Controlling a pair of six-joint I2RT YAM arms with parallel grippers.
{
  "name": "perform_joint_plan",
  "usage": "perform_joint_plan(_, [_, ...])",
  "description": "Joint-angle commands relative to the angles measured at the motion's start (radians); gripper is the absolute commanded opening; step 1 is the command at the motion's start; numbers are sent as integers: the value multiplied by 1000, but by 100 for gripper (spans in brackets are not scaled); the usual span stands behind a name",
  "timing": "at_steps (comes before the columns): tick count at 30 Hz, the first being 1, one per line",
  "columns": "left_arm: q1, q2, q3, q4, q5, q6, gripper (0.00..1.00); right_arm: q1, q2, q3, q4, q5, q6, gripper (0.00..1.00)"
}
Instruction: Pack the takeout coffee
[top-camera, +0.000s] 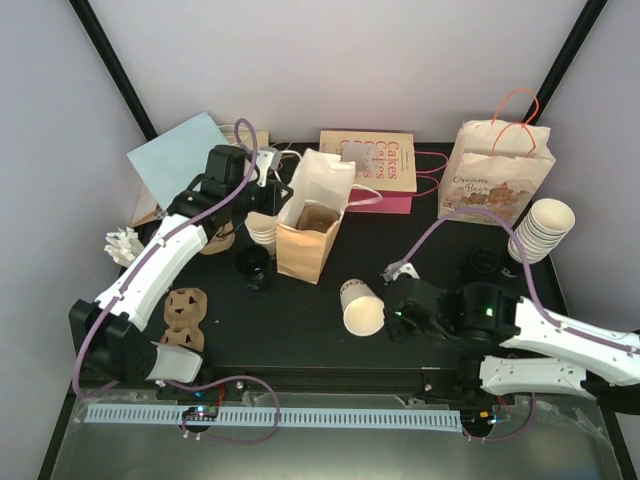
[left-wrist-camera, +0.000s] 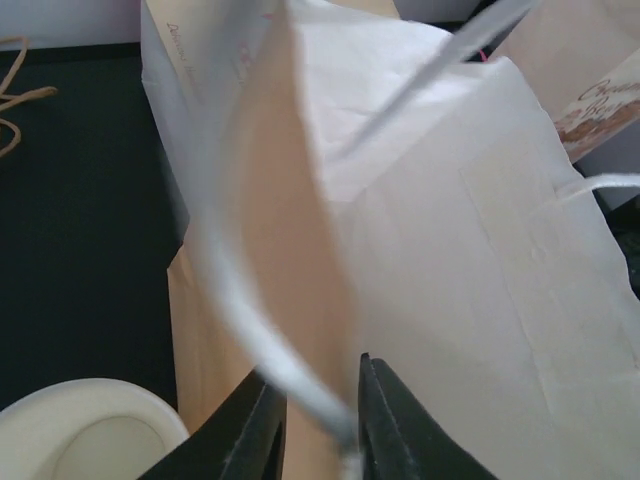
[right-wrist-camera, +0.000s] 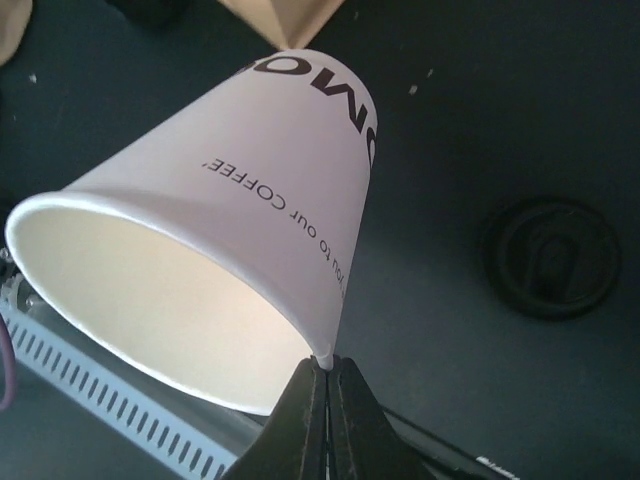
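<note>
top view: the takeout coffee cup (top-camera: 362, 305) is held tilted in the air above the matte black table (top-camera: 300, 330). it is a cream tapered paper cone with a rolled rim, and the right gripper (top-camera: 392, 318) meets it at that rim. a round black lid (top-camera: 484, 262) lies flat just beyond that hand, apart from it. the left gripper (top-camera: 263, 172) sits at the top edge of an open kraft paper bag (top-camera: 310, 235).

left wrist: my fingers (left-wrist-camera: 390, 430) stand a narrow way apart. the bag's white twisted-paper handle (left-wrist-camera: 240, 300) runs down through the gap. i cannot tell whether it is pinched. creased white paper fills the space ahead of the hand. a smooth cream cup rim (left-wrist-camera: 80, 430) sits low to its left.

right wrist: the jaws are fully closed, pinching the thin rolled rim of the cup right at the tips. the cup fans out ahead of the hand, with dark print on its smooth side. the glossy ridged lid lies off to the hand's right.
</note>
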Motion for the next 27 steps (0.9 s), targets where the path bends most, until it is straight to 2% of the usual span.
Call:
perform_joint_plan(1, [6, -10, 49, -18, 37, 23, 26, -90, 6, -63, 113, -252, -80, 1])
perform_joint_plan(3, [7, -29, 47, -24, 40, 22, 34, -142, 0, -108, 160, -329, -107, 1])
perform_joint_plan(8, [6, -96, 24, -19, 72, 23, 64, -217, 57, -150, 231, -470, -168, 1])
perform_joint_plan(13, [7, -192, 4, -11, 75, 21, 82, -238, 144, -153, 262, -527, -205, 1])
perform_joint_plan(20, [6, -266, 40, -117, 93, 37, 86, -268, 296, -105, 185, -542, -285, 1])
perform_joint_plan(27, [6, -386, -4, -169, 110, 30, 87, -303, 400, -84, 183, -549, -321, 2])
